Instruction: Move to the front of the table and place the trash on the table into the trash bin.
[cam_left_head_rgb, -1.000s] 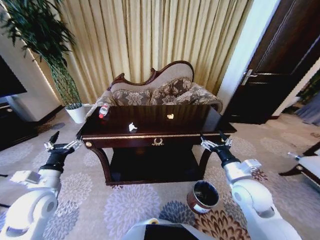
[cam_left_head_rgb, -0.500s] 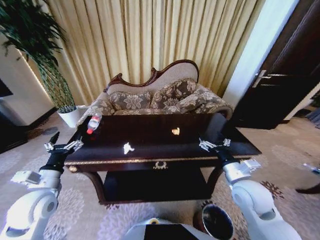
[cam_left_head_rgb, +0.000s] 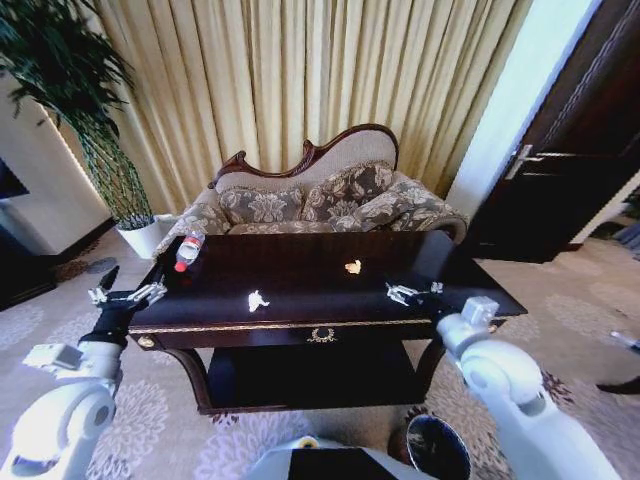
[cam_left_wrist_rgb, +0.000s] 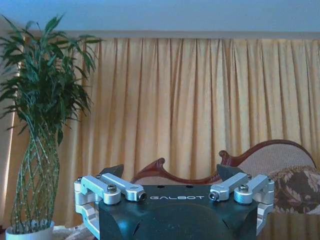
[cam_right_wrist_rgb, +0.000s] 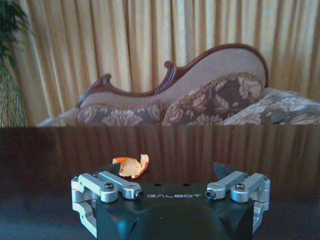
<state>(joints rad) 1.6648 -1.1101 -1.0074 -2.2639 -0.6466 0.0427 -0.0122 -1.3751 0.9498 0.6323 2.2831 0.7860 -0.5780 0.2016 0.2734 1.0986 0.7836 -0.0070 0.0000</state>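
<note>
Hovering over the table's (cam_left_head_rgb: 300, 262) right near part, the right gripper (cam_left_head_rgb: 410, 293) is spread wide near the scrap (cam_left_head_rgb: 352, 266); the left gripper (cam_left_head_rgb: 128, 296) is held released at the left end.

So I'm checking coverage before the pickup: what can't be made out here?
- Trash bin, head view: bottom frame edge cuts it; its base is unseen.
- Yellowish scrap, right wrist view: partly behind the right gripper.
- Bottle, head view: label too small to read.
</note>
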